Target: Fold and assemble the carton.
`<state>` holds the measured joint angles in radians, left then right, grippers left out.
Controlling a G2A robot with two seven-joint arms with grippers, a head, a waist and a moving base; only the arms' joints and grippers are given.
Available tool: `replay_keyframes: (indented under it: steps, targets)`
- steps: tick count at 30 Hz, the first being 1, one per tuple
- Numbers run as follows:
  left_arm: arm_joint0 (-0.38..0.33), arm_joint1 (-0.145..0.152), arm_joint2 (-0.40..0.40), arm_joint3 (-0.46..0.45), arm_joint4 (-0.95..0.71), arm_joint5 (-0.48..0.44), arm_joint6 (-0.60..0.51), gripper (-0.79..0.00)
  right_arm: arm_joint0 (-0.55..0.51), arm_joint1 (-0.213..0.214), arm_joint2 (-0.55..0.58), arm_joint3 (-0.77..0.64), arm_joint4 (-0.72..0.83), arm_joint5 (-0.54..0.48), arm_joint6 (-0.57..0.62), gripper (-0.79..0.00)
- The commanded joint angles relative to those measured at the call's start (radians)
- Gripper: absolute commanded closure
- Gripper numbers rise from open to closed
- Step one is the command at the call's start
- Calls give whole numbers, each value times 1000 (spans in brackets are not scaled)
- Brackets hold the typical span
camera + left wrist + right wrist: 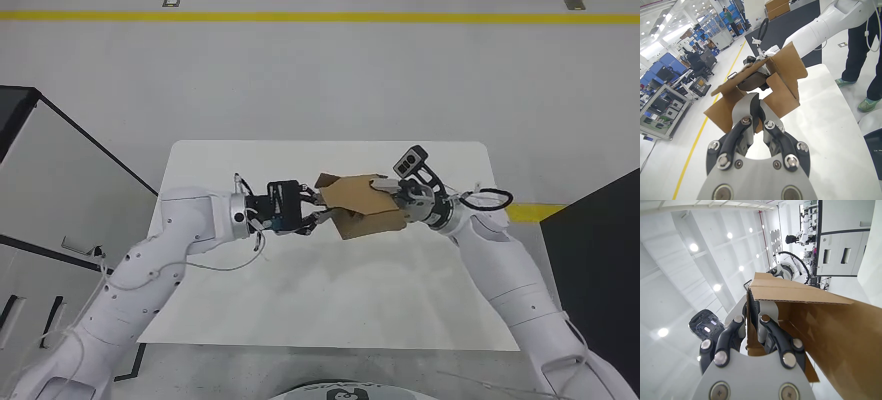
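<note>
The partly folded brown carton (362,207) is held over the far half of the white surface (300,300), between both arms. The left pincer (755,108) is clenched on one flap. The right pincer (752,308) grips the opposite panel's edge.

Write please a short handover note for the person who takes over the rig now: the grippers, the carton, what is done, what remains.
Left gripper: shut on a flap of the carton.
Right gripper: shut on a panel edge at the carton's opposite side.
Carton: held between both grippers over the table, only partly opened, with loose flaps sticking out.
Done: carton picked up and opened in part.
Left: fold the flaps in and close the carton.
</note>
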<state>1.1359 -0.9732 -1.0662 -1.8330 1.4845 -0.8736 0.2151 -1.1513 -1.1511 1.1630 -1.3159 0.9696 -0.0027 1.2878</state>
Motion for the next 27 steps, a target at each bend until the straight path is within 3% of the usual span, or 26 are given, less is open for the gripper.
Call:
replay_keyframes:
  steps: [1,7,17,27]
  targets:
    - [0,-1,4,-3,6,1,-2,0,-3,0,-2,-6,-8,1,-4,0]
    - [1,-1,-2,-2,12,9,-2,0,-12,2,7,-13,-29,-8,-14,0]
    - [32,10,-71,-26,6,21,7,0,-25,1,50,0,4,-96,-11,0]
    - [57,14,-91,-50,4,21,6,0,-42,-2,81,-11,7,-195,-40,0]
